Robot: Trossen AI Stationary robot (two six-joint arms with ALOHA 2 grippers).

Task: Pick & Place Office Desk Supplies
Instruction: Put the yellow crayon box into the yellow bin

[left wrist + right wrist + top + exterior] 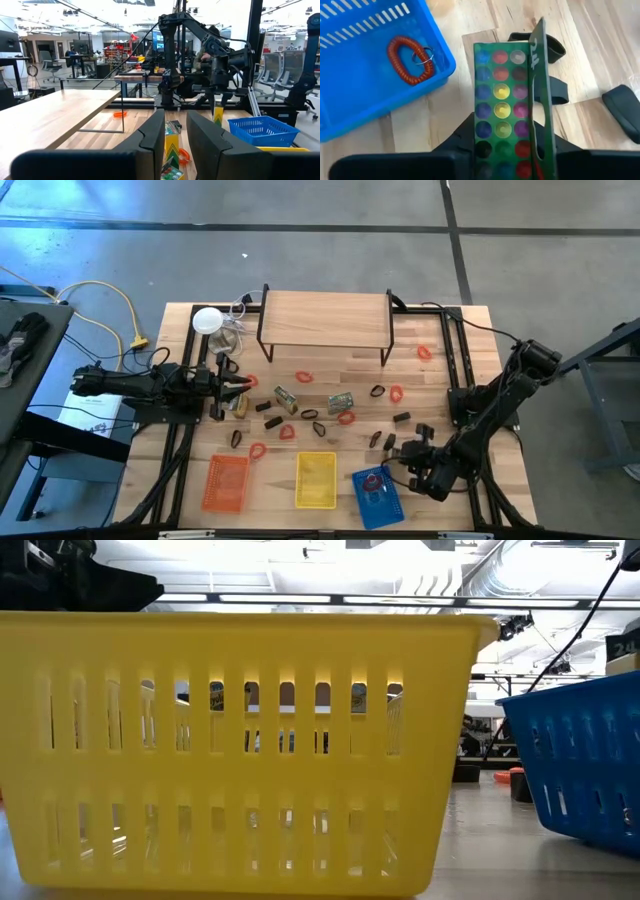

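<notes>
Right wrist view: right claw (507, 150) grips green packet (505, 105) just beside blue basket (350, 115) rim.

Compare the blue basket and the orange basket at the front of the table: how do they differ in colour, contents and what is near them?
The blue basket is blue; the orange basket is orange. The blue basket holds a red coiled band; nothing shows in the orange basket. The right tool is beside the blue basket, while no tool is near the orange basket. Both are slotted rectangular baskets flanking the yellow basket.
</notes>
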